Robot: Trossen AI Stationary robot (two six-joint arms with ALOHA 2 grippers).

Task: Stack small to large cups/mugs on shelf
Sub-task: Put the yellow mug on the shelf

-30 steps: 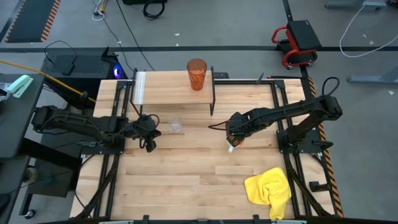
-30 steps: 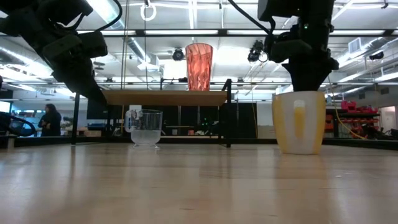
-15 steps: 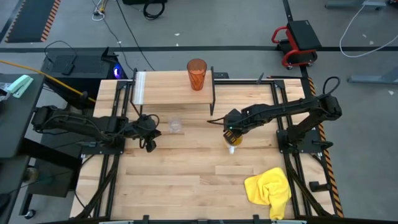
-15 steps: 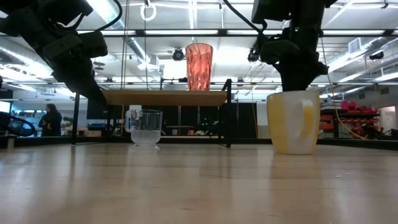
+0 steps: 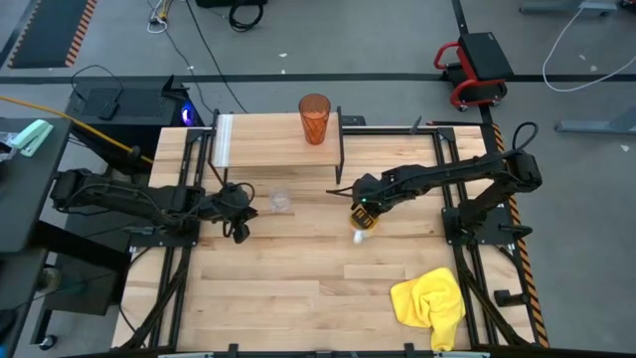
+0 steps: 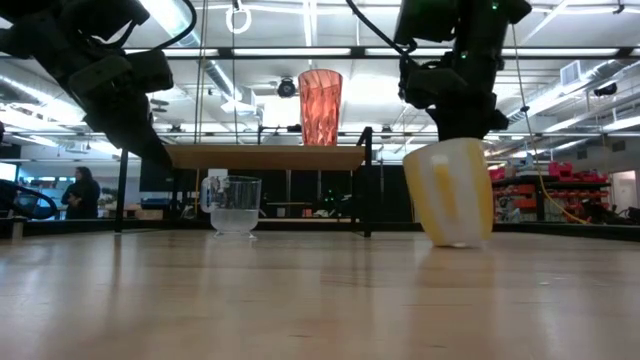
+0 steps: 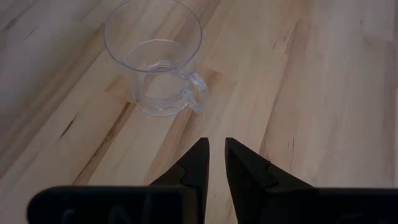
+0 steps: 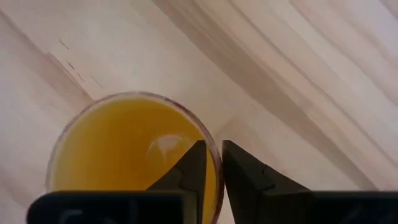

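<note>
Yellow mug near the table's middle, right of the shelf, tilted with its base partly off the wood; right gripper pinches its rim. We'd raise it level, clear of the shelf edge. Tumbler on the shelf's right side. Left gripper empty, fingers nearly together, just left of the clear glass mug
</note>
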